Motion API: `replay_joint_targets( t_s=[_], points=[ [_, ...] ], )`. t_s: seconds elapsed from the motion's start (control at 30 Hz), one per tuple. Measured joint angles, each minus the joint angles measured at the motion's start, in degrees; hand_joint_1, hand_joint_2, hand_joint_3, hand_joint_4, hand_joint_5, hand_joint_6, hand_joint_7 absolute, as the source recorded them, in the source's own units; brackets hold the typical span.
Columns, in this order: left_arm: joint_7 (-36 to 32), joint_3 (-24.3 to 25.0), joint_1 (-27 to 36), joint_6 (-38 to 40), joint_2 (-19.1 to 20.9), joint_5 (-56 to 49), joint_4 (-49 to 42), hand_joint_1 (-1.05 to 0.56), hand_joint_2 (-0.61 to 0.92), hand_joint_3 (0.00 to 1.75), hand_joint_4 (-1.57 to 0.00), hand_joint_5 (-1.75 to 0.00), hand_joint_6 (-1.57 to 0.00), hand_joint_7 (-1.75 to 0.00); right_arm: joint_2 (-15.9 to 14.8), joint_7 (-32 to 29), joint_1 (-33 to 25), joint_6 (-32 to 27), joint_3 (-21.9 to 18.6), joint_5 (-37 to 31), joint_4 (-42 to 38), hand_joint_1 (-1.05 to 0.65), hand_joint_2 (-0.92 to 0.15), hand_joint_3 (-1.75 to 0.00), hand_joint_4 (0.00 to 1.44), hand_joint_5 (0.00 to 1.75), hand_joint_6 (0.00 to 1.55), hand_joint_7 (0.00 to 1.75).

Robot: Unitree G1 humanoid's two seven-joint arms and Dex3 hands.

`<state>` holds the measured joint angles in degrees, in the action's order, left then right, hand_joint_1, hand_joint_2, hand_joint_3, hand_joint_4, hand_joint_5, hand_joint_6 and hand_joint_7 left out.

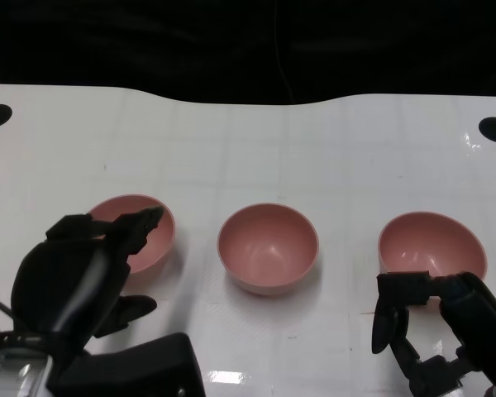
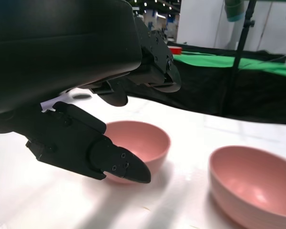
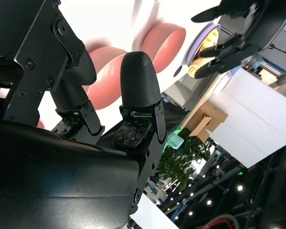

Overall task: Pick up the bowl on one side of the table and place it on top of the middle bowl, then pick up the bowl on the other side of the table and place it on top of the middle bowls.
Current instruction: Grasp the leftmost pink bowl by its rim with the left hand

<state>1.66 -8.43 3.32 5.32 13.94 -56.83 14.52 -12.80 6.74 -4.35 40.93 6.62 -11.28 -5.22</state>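
Pink bowls: three of them in a row on the white table (image 1: 256,141), all upright, none stacked yet, so the task is basically at the start.
Left bowl (image 1: 149,223): sits well apart from the middle bowl (image 1: 268,246), partly hidden behind the left hand (image 1: 83,269) in the head view.
Left hand fingers: spread and holding nothing; the upper fingers (image 2: 155,62) reach over the rim, and a lower finger sits outside the near wall.
Right bowl (image 1: 431,241): untouched, just beyond the right hand (image 1: 434,331).
Right hand fingers: parted and empty, hanging near the bowl's near edge.
Risk 1: smooth thin rim, so I'd guess a shallow pinch slips or tips the bowl.
Risk 2: a finger pushing the wall sideways could skate the left bowl toward the middle one.
Risk 3: a tilted carry probably lands crooked in the middle bowl.
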Motion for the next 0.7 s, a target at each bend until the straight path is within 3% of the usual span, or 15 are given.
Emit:
replay_joint_targets(
  t_s=[0.53,0.7],
  points=[
    [1.5,-9.5,-12.3,11.0,1.3,-8.8,-16.8,-0.52,0.92,0.03,-0.47,-0.28,-0.45,-0.01,0.3,0.4,-0.2,-0.1,0.2,0.2,0.1,0.32,-0.07,-1.75,1.00,1.73,0.94,1.40],
    [1.9,-12.6,-16.2,12.3,1.3,-8.5,-26.0,-0.49,0.92,0.02,-0.62,-0.16,-0.51,-0.02,0.3,0.5,-0.2,0.1,0.2,0.4,0.2,0.31,-0.07,-1.75,1.00,1.74,0.94,1.40]
  ],
)
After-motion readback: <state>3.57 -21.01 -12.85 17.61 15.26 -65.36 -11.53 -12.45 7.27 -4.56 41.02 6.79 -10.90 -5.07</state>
